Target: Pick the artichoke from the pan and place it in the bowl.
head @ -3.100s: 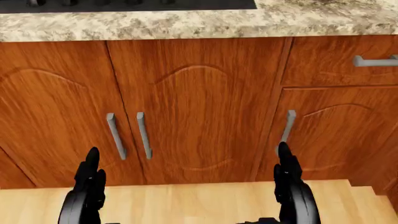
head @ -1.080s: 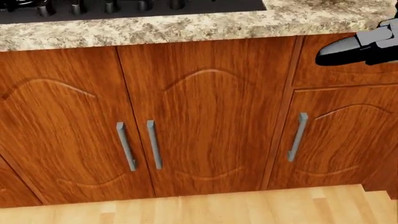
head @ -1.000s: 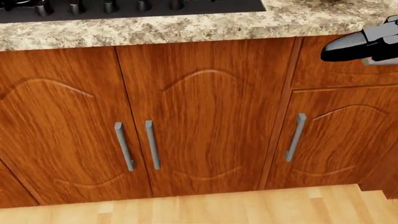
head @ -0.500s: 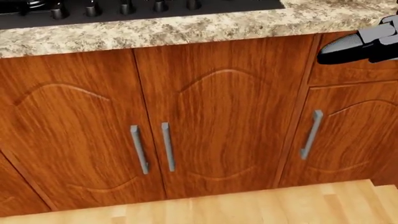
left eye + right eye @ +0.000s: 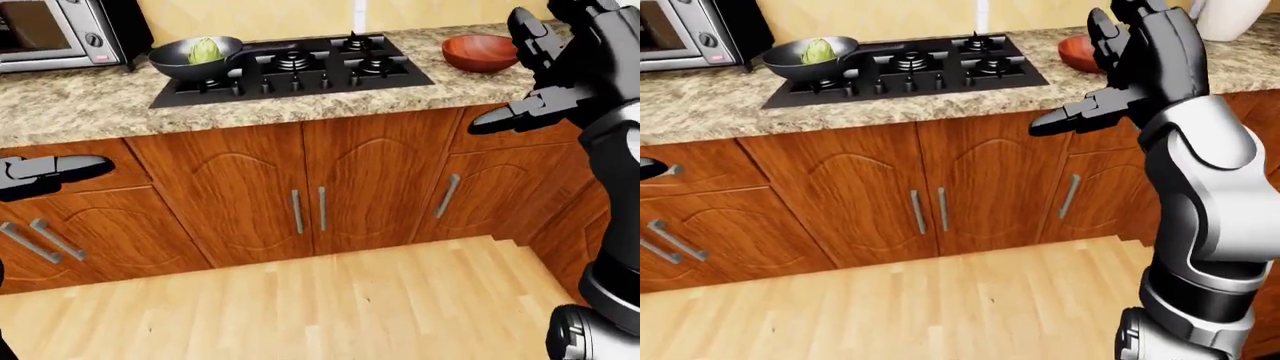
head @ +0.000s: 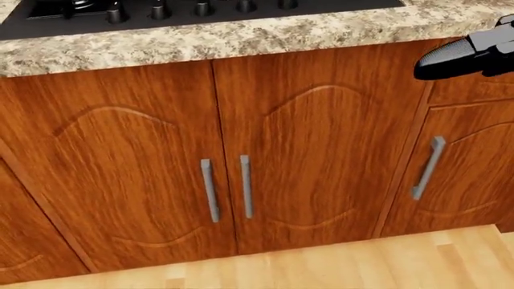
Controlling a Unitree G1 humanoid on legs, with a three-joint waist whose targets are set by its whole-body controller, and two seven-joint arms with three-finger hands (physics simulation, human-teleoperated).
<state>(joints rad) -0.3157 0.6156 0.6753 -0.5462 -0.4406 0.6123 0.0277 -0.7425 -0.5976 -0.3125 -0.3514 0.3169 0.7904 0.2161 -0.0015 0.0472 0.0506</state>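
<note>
The green artichoke [image 5: 205, 50] lies in a dark pan [image 5: 178, 66] on the left rear burner of the black stove [image 5: 330, 79], at the top left of the left-eye view. The red-brown bowl [image 5: 482, 52] stands on the counter to the right of the stove. My right hand [image 5: 530, 71] is raised and open beside the counter edge, just below and right of the bowl, touching nothing. In the right-eye view it hides part of the bowl [image 5: 1072, 51]. My left hand [image 5: 60, 171] is open at the far left, low against the cabinets and far from the pan.
A speckled granite counter [image 5: 80, 112] runs over wooden cabinet doors [image 6: 241, 180] with grey handles. A microwave [image 5: 60, 34] stands left of the pan. A white object [image 5: 1230, 19] stands at the top right. Wooden floor lies below.
The camera has moved: in the head view the cabinets slid right and the stove edge shifted. Both hands rose from the bottom of the view; the right hand now holds at the right edge.
</note>
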